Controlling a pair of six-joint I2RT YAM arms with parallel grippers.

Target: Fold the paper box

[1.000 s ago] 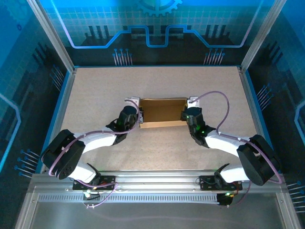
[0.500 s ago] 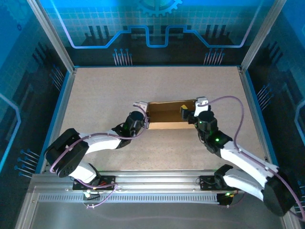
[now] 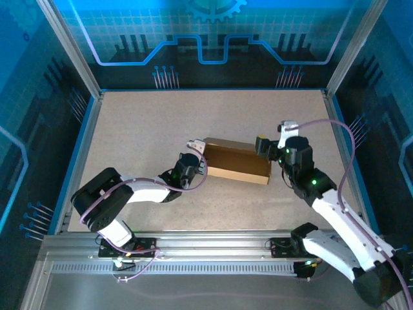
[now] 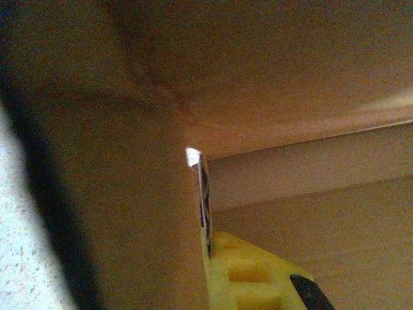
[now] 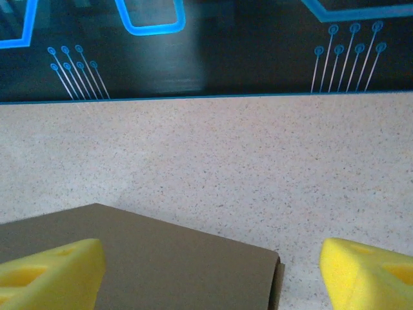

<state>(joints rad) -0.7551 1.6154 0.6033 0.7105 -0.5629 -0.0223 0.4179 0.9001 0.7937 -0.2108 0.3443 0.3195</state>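
On table [image 3: 129,129], closed brown paper box [image 3: 237,160].

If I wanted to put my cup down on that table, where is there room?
Bare: the wide far strip of the table behind the paper box, and the near patch between the left arm and the right arm. Crowded: mid-table, where the left gripper clamps the box's left end and the open right gripper hangs at its right end.

Top view bright and even; left wrist view dim, blurred.
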